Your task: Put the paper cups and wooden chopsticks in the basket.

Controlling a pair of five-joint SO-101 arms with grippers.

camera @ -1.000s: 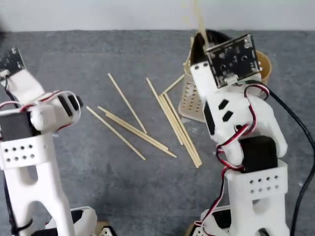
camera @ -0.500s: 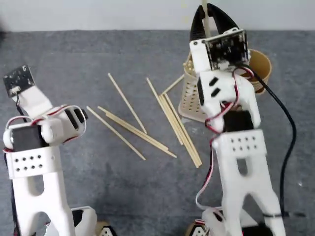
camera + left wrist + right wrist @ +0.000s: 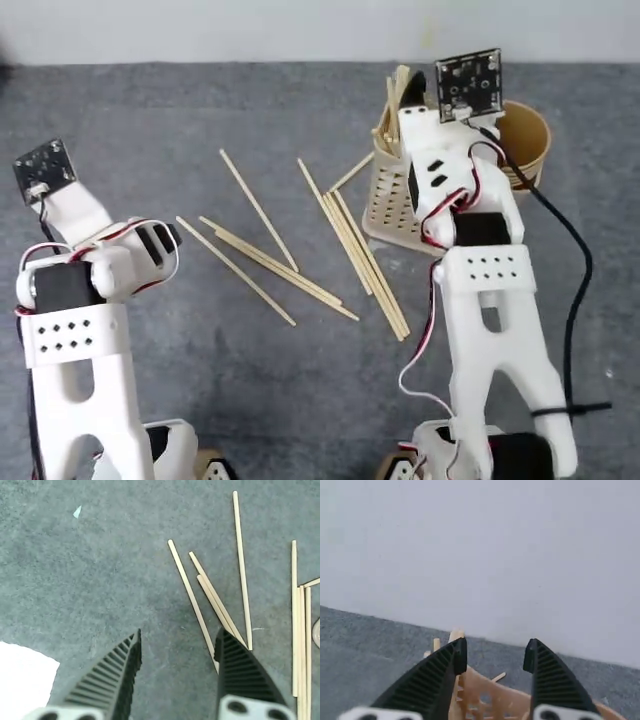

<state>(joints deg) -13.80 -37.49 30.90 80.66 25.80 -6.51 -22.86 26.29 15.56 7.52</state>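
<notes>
Right gripper [image 3: 495,652]: jaws apart, empty, above the basket [image 3: 392,205]. Left gripper [image 3: 179,639]: jaws apart, empty, above the mat [image 3: 100,555]. Loose wooden chopsticks [image 3: 365,262] lie at the basket's 9 o'clock.

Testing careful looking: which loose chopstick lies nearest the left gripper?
The outermost chopstick, at the scatter's edge toward the left gripper; all others lie farther toward the basket.

A grey, felt-like covering spans the worktop [image 3: 130,120], its nap finely mottled. Along the far edge rises a plain white wall [image 3: 200,28], bare and evenly lit, with no hard shadows. A tiny pale scrap [image 3: 77,512] lies on the grey surface.
</notes>
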